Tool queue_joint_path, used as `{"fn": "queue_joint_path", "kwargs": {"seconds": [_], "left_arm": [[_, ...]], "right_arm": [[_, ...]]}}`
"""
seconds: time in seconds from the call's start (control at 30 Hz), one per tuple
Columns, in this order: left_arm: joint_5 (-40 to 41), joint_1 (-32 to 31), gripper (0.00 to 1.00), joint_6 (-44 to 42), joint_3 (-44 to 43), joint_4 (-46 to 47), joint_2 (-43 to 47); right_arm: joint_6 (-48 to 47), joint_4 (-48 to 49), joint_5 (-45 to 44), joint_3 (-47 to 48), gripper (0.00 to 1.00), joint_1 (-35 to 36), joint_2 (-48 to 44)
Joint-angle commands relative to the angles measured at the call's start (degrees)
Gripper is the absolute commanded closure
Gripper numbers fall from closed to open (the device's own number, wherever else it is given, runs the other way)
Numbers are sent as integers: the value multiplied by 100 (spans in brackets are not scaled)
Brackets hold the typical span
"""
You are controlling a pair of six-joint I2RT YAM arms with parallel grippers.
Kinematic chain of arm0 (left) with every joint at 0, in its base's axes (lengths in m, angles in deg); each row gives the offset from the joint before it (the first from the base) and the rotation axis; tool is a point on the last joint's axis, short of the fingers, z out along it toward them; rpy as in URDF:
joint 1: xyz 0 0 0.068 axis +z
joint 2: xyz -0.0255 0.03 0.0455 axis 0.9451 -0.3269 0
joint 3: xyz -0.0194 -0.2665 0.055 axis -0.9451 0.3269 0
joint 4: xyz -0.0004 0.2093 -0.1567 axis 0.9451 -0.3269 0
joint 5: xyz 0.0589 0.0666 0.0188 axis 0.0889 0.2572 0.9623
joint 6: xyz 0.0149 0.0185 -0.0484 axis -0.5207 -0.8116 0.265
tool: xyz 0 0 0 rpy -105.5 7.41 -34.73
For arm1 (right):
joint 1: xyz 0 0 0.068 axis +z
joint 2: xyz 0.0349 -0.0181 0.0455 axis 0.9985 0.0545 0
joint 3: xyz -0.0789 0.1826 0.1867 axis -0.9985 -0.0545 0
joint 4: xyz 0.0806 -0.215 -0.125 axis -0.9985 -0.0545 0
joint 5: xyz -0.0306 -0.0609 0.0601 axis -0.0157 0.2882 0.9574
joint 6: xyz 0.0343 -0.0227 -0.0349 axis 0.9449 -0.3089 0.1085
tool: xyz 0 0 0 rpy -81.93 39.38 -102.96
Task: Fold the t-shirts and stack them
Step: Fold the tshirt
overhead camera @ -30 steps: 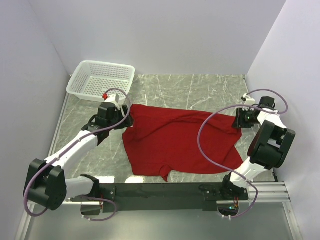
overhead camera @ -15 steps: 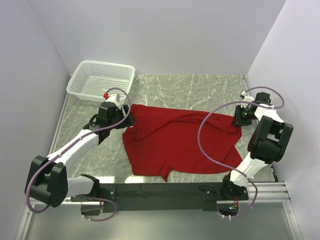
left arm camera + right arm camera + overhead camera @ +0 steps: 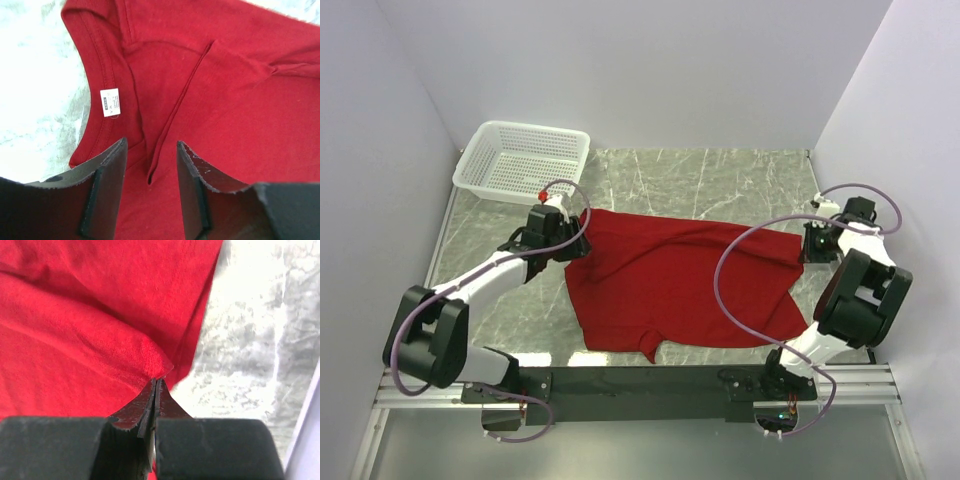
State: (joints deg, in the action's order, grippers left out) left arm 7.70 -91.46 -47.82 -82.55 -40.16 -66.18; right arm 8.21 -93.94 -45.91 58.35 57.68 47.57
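One deep-red t-shirt (image 3: pixel 670 285) lies spread and wrinkled on the marble table. In the left wrist view its collar and white neck label (image 3: pixel 110 102) are at the left. My left gripper (image 3: pixel 572 238) hovers over the shirt's far left corner by the collar. Its jaws (image 3: pixel 151 150) are open and stand either side of a raised fold of cloth (image 3: pixel 170 115). My right gripper (image 3: pixel 810 245) is at the shirt's far right corner. It (image 3: pixel 156 382) is shut, with the edge of the t-shirt (image 3: pixel 100 340) pinched at its tips.
A white mesh basket (image 3: pixel 535 126) stands at the far left corner of the table, just beyond the left arm. Bare marble (image 3: pixel 720 180) lies behind the shirt. Walls close in on both sides, the right one near the right gripper.
The right gripper has closed on the shirt's right corner and shifted slightly right. The left jaws have narrowed around the fold and moved a little toward the collar.
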Motion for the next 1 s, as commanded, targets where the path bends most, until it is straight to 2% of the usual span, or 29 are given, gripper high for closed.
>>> {"fn": "queue_joint_path", "kwargs": {"seconds": [0.0,0.2,0.33,0.53,0.7,0.97], "left_arm": [[-215,6,49,-50,-321,219,-186],[-276,6,39,-384,-1120,-89,-766],[-636,-38,38,-613,-1613,-168,-1250],[-1260,-450,37,-1148,-2580,-422,-2278],[-1165,-601,37,-1343,-3344,-677,-3147],[-953,-680,36,-1439,-3952,-958,-3808]], "right_arm": [[-476,108,59,-187,100,-78,-179],[-468,310,-3,-371,100,-69,58],[-424,363,6,-380,99,-69,138],[-371,372,94,-345,98,-61,208],[-362,390,138,-363,98,-87,182],[-310,372,217,-319,98,-78,226]]}}
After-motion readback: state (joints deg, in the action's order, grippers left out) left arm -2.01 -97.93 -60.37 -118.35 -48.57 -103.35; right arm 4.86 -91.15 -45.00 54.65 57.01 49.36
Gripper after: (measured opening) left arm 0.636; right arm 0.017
